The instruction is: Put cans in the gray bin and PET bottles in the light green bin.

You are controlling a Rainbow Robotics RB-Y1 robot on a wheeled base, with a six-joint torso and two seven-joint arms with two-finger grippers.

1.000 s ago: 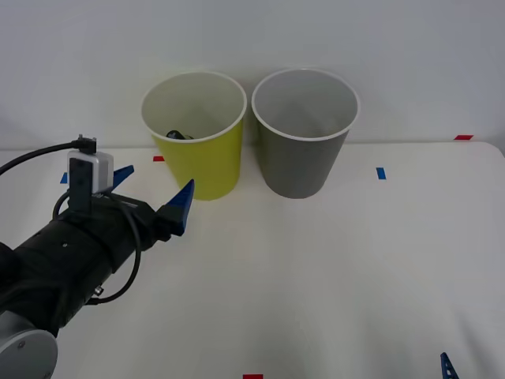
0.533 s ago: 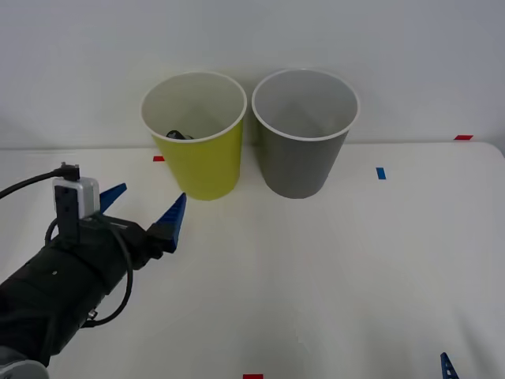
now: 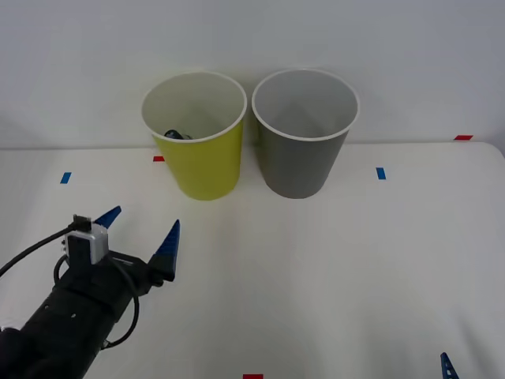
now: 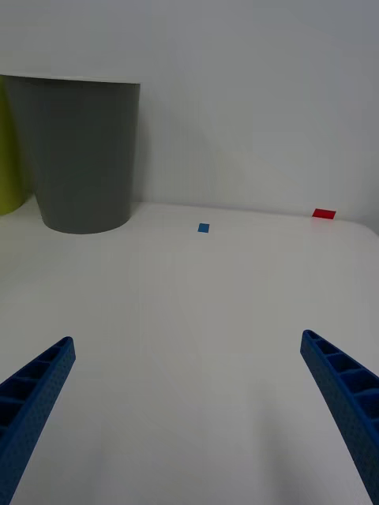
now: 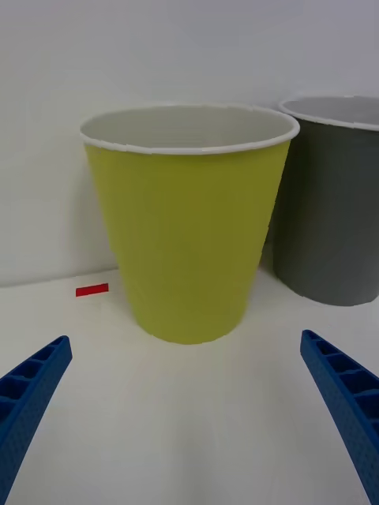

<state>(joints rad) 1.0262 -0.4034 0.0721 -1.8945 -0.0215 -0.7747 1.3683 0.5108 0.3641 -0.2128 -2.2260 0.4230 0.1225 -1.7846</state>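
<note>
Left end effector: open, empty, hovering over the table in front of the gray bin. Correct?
Not quite. The left end effector is open and empty over the table, but it faces the light green bin, not the gray bin, which stands off to its side. The left wrist view shows the light green bin centred between the fingers.

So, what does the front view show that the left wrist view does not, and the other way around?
Only the front view looks down into the bins: something dark lies inside the light green bin. It also shows the left arm with its open gripper, blue tape marks, and the tip of the right gripper at the bottom edge. Only the left wrist view shows the bins side-on, from slightly above their rims. Both show the light green bin, the gray bin and a red tape mark.
</note>
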